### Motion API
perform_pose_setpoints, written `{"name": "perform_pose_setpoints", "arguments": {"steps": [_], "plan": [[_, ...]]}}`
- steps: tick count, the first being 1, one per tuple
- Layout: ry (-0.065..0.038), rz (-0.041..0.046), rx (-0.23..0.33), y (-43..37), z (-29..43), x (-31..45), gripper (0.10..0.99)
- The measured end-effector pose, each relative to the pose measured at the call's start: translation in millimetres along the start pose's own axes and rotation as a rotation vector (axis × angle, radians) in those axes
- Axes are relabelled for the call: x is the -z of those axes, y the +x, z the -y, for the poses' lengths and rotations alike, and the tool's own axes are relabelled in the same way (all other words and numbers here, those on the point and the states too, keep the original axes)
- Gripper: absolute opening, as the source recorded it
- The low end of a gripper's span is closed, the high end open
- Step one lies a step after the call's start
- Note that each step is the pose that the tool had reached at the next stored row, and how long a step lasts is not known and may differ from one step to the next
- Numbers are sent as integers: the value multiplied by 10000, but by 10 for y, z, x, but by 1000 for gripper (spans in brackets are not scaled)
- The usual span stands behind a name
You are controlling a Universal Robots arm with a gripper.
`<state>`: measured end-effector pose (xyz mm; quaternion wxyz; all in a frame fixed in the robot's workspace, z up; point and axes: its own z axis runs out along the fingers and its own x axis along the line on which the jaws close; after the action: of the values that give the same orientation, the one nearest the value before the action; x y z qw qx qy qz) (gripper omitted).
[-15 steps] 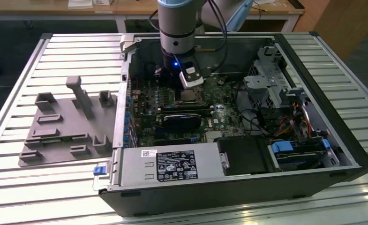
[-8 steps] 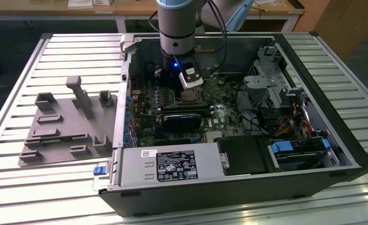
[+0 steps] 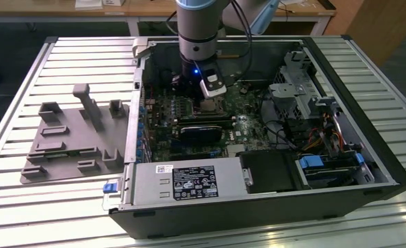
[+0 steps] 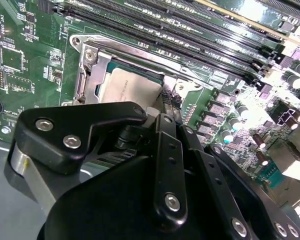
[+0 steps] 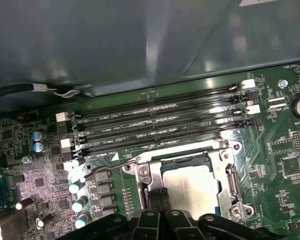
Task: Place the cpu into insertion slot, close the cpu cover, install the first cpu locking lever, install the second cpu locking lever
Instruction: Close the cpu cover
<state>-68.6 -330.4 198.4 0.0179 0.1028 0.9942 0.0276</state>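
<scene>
Black linkage of the gripper [image 5: 160, 196] crowds the near edge in both wrist views. Its fingertips [image 5: 155, 195] are drawn together into one dark block, with nothing visible pinched between them. In the exterior view the arm [image 3: 199, 31] reaches straight down into an open computer case [image 3: 375, 160] that lies on its side on a slatted metal table [image 3: 23, 206]. A grey fixture plate [image 3: 58, 155] sits just beside the case on the exterior view's left, and a silver power supply [image 3: 189, 183] fills the case's near corner. Inside, the green motherboard [image 5: 282, 165] spreads under the wrist, with four long memory slots [image 5: 160, 120] running side by side next to the insertion slot [image 5: 140, 172]. The cpu cover [image 5: 230, 181], a silver frame, lies down over the slot. The cpu [image 5: 195, 192] sits seated in it, its grey metal top showing through the square cut-out. The closed fingertips stand at the cover's edge, just beside the cpu on the side facing a row of capacitors [image 5: 77, 205]. They are not gripping the cpu, and whether they touch the frame I cannot tell. A thin locking lever [image 5: 97, 172] with a hooked end angles out from the slot's corner toward those capacitors.
</scene>
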Motion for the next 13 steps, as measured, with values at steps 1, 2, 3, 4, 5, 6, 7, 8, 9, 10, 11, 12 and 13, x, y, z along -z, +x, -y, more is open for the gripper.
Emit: {"name": "perform_pose_setpoints", "arguments": {"steps": [1, 2, 3, 4, 5, 6, 7, 8, 9, 10, 11, 12, 13], "plan": [[0, -2, 0, -3, -1, 0, 106], [1, -5, -1, -7, -2, 1, 106], [1, -8, -1, -14, -4, 1, 106], [3, -14, -2, -23, -6, 2, 106], [5, -20, -4, -30, -6, 3, 106], [6, -23, -4, -37, -8, 5, 106], [3, -25, -2, -43, -10, 8, 106], [-6, -25, 0, -49, -13, 13, 106], [-11, -27, 0, -54, -16, 19, 106], [-18, -11, 8, -61, -19, 24, 106], [-4, -35, 6, -59, -17, 41, 106], [5, -41, 3, -57, -16, 57, 106], [2, -39, 1, -57, -17, 68, 106]]}}
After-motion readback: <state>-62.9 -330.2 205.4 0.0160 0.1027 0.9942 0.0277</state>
